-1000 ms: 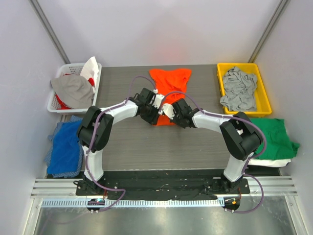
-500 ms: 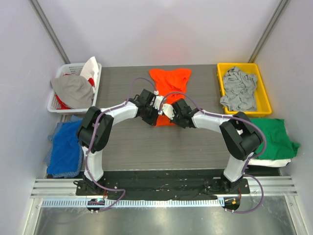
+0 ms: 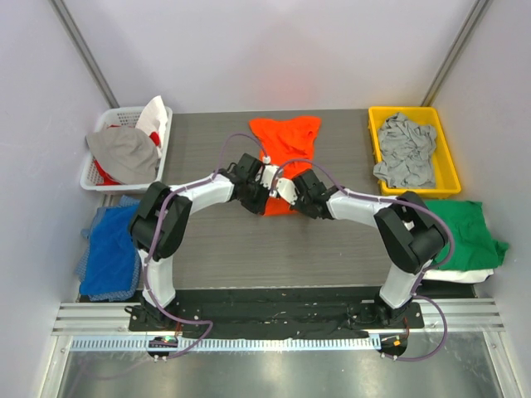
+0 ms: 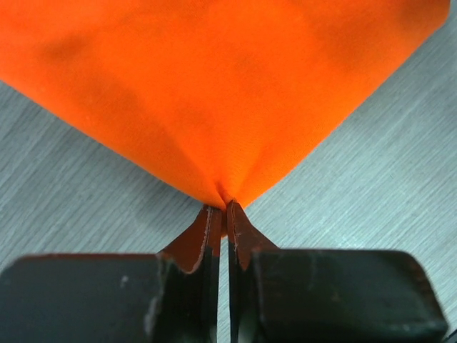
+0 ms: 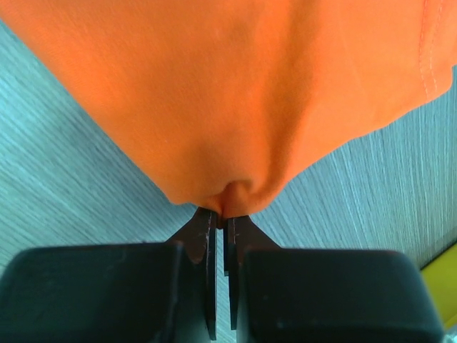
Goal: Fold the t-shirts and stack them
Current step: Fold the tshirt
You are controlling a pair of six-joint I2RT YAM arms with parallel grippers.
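The bright orange t-shirt (image 3: 284,141) lies at the middle back of the table, its near end drawn into a narrow strip between my two arms. My left gripper (image 3: 259,189) is shut on the shirt's near left edge; the left wrist view shows the cloth (image 4: 214,86) pinched at the fingertips (image 4: 213,218). My right gripper (image 3: 292,192) is shut on the near right edge; the right wrist view shows the cloth (image 5: 228,93) bunched at the fingertips (image 5: 206,218). A grey shirt (image 3: 404,148) lies in the yellow bin (image 3: 375,126). A green shirt (image 3: 465,232) lies on a white one (image 3: 460,276) at the right.
A white basket (image 3: 93,176) at the back left holds grey, white and red cloth. A blue cloth (image 3: 112,249) lies off the table's left side. Dark wood-grain tabletop (image 3: 274,249) shows in front of the grippers.
The orange shirt's far part has shifted slightly and looks more gathered. My left gripper has closed on its near edge and my right has stayed shut there, with little movement.
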